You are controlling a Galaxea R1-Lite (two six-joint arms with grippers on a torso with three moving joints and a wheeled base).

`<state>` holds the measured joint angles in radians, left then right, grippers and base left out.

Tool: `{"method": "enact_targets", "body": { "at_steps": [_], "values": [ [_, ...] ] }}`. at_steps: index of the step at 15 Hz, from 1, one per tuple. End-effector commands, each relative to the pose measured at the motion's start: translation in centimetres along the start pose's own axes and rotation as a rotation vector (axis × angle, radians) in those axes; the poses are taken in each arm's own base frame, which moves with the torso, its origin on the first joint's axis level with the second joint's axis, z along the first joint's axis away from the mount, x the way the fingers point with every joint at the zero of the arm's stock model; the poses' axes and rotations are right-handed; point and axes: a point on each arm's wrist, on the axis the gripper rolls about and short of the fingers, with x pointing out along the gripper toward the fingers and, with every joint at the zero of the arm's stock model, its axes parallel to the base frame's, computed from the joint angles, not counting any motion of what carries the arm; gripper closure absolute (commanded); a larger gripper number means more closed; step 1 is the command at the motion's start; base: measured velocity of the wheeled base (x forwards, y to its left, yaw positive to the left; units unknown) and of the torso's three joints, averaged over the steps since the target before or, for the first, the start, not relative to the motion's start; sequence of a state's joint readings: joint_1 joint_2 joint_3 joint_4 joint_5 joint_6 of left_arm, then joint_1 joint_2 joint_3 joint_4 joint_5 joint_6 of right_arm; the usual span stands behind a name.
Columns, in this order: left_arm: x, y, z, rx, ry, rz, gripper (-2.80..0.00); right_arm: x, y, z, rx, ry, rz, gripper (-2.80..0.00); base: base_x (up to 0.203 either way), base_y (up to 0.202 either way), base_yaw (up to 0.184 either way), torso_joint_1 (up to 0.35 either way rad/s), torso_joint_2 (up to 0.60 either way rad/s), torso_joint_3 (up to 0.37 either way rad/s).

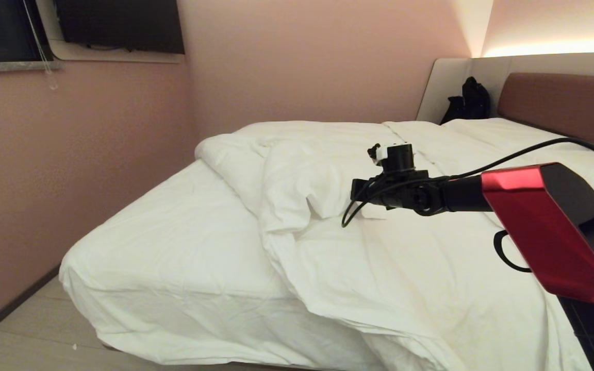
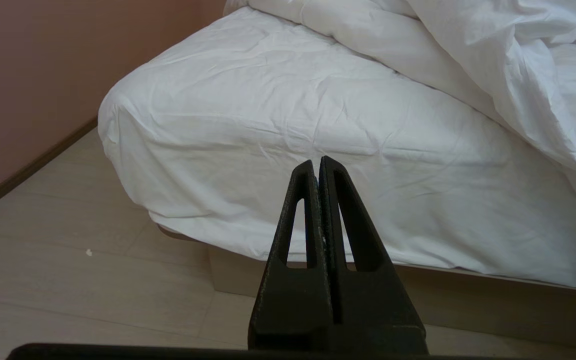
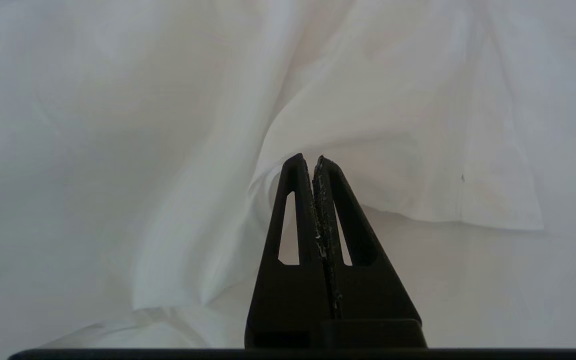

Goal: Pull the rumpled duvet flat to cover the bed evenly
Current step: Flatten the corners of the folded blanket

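**Folded-back duvet awaits its pull**

Seen from the head camera: duvet heaped over the centre and right of the frame, its near edge flopped back on itself, leaving bare sheet at lower left of the bed. Reaching in from the right edge, right gripper poised over the folded flap at mid-frame — clenched, empty, nothing pinched between the fingertips.

Likely next: opening over the turned-back corner, biting well into the thick fold rather than the cover's skin alone, then drawing toward the uncovered lower-left corner — low and steady, so the quilt slides instead of bunching. Risk, as a judgement: snagging the taut sheet beneath.

Right wrist view alone showing the flap's crisp edge just beyond the closed tips, whether touching cannot be told; overall lie of the bedding absent there. Left wrist view alone showing the left gripper — out of the head frame, shut on nothing — parked well short of the mattress side, above pale floor, with the beige base visible beneath.
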<state>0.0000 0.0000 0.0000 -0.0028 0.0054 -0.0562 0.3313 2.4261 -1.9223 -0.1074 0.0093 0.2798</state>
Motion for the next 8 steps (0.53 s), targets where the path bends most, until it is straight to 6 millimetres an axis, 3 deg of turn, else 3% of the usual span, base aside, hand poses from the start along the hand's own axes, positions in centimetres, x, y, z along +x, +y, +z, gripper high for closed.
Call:
{"method": "enact_targets", "body": {
  "at_steps": [1,2,8],
  "values": [
    [0.0,0.0,0.0,-0.001,0.0,0.001,0.0,0.4,-0.1,-0.3,-0.023,-0.016,-0.013,0.0,0.0,0.0,0.0,0.0,0.0,0.0],
    [0.0,0.0,0.0,-0.002,0.0,0.001,0.0,0.4,-0.1,-0.3,-0.023,-0.016,-0.016,-2.8,0.0,0.0,0.0,0.0,0.0,0.0],
    [0.0,0.0,0.0,-0.001,0.0,0.001,0.0,-0.7,0.4,0.8,-0.021,-0.04,-0.023,-2.8,0.0,0.0,0.0,0.0,0.0,0.0]
  ]
}}
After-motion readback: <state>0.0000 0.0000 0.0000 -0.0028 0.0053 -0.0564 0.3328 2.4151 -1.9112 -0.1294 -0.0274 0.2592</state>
